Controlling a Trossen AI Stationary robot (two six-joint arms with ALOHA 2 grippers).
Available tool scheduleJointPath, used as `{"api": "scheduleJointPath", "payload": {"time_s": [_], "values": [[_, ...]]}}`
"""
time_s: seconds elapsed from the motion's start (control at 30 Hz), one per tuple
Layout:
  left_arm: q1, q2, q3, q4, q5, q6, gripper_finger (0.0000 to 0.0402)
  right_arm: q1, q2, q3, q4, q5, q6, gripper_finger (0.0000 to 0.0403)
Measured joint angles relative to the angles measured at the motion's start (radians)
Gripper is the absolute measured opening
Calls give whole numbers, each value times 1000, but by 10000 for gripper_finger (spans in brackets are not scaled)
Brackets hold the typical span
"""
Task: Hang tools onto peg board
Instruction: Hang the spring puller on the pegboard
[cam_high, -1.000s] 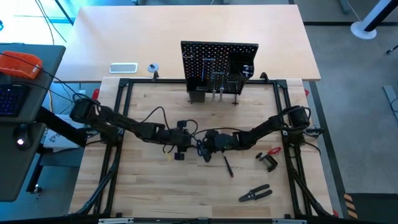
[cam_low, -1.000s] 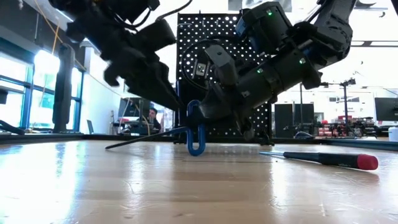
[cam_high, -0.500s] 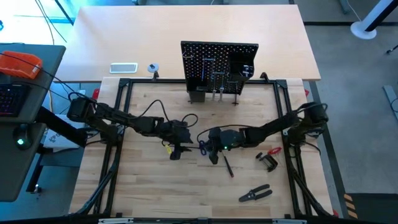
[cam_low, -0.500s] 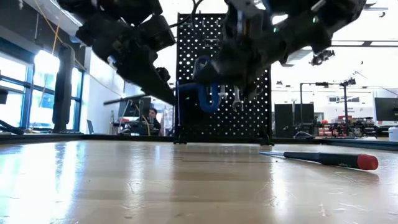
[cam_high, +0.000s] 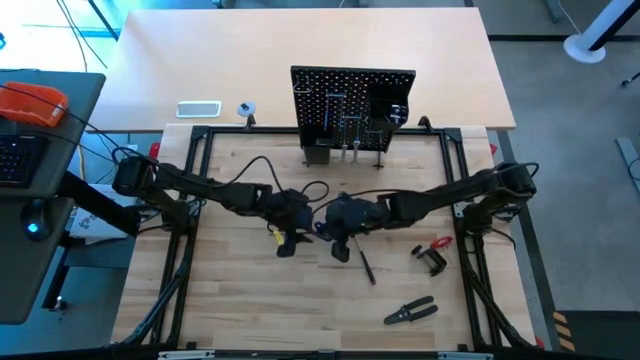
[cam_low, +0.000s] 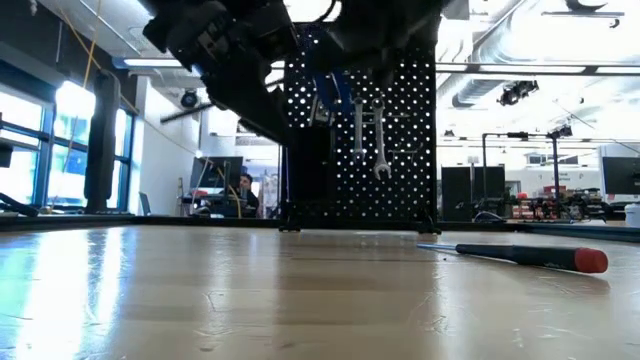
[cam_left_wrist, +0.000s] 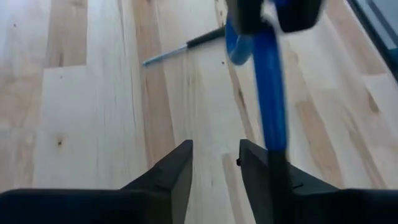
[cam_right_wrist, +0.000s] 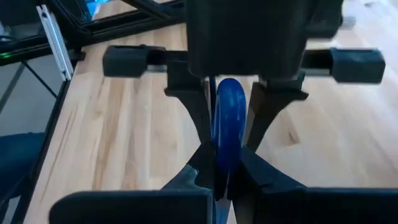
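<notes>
- Right gripper (cam_right_wrist: 219, 177) clamped on blue key (cam_right_wrist: 227, 121), lifted mid-table.
- Left gripper (cam_left_wrist: 214, 165) part open, empty, beside key.
- Step: handover or carry; next, hook on peg board (cam_high: 352, 100).

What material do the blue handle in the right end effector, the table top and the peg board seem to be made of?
Blue handle: probably plastic or rubber coating; smooth, uniform colour with a soft sheen.
Table top: wood, light planks with visible grain and knots, lightly glossy.
Peg board: looks like black-painted metal or hard plastic; a thin, stiff panel with regular holes. The pictures leave this open.
</notes>
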Motion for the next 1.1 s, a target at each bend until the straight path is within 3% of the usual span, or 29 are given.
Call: {"api": "scheduleJointPath", "payload": {"time_s": [0.33,0.7,0.97,1.1], "values": [[0,-5,44,-31,2,18,75,4,-1,44,-190,0,13,12],[0,-5,58,-67,2,29,67,7,0,44,-176,1,5,12],[-1,-5,58,-60,-30,37,12,6,0,44,-178,9,8,12],[0,-5,58,-59,-31,43,9,6,0,44,-179,12,10,12]]}}
